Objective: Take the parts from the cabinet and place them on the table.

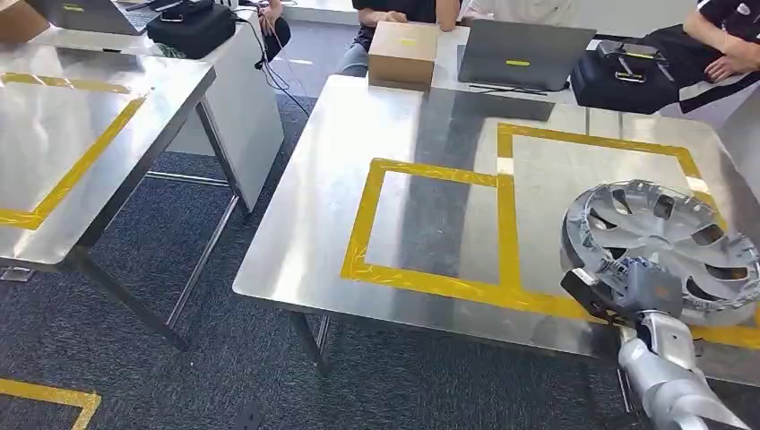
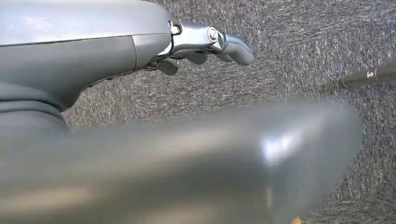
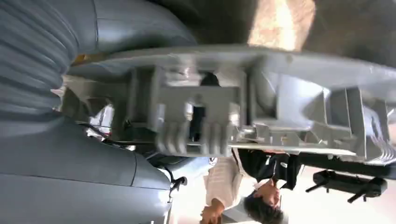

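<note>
The steel surface (image 1: 323, 188) carries yellow tape (image 1: 430, 282) marking two adjoining rectangles. A silver wheel cover (image 1: 668, 246) is held above its 4 o'clock corner, over the right rectangle's tape. At 12 o'clock, on the white surface behind, sit a cardboard box (image 1: 403, 52), a laptop (image 1: 520, 54) and a black bag (image 1: 623, 81).

Silver wheel cover (image 1: 668, 244), yellow-taped steel table (image 1: 341, 161)

We see a silver wheel cover (image 1: 665, 245), round with open spokes, held tilted above the steel table (image 1: 314, 224), over its right-hand yellow tape square (image 1: 507, 193).
</note>
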Robot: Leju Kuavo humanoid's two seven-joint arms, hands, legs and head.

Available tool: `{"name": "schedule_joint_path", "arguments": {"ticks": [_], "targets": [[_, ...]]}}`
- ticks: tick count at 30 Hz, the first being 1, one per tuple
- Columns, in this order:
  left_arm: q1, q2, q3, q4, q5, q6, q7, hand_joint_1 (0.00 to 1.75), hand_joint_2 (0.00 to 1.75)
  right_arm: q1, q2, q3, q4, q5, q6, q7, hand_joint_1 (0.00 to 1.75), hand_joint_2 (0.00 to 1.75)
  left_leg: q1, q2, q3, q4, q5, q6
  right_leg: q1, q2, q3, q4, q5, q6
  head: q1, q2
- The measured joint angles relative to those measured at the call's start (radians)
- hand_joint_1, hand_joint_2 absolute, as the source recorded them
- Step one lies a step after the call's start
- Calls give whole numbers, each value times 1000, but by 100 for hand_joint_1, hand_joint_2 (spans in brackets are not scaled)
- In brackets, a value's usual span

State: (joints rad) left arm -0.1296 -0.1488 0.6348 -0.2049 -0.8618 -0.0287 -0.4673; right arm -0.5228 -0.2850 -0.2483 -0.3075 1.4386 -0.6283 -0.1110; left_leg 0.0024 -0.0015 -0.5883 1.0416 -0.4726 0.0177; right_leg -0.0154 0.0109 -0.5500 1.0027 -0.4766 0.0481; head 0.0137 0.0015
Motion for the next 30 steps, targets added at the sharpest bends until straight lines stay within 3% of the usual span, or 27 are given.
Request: {"name": "schedule_joint_path", "arguments": {"ticks": [2,3,23,26,30], "targets": [[1,0,0,0,-3,20,0,0,175,-3,1,0,0,0,-2,-2,0,175,0,0,0,0,0,0,0,0,0,0,0,0,0,0],[2,0,0,0,-1,23,0,0,0,-4,1,0,0,0,-3,-6,0,175,0,0,1,0,0,0,0,0,0,0,0,0,0,0],[20,-6,5,2,34,13,0,0,0,-59,43,34,0,38,-7,-66,0,175,1,0,1,0,0,0,1,0,1,0,0,0,0,0],[22,-6,7,2,37,13,0,0,0,-63,61,37,0,0,-54,-128,0,175,1,-1,0,0,1,-1,1,-1,1,1,0,0,0,0],[26,-6,10,2,24,33,7,0,0,-46,107,36,-81,-76,-74,-275,0,175,0,-1,-2,0,1,-1,0,-2,-1,2,0,0,0,0]]}}
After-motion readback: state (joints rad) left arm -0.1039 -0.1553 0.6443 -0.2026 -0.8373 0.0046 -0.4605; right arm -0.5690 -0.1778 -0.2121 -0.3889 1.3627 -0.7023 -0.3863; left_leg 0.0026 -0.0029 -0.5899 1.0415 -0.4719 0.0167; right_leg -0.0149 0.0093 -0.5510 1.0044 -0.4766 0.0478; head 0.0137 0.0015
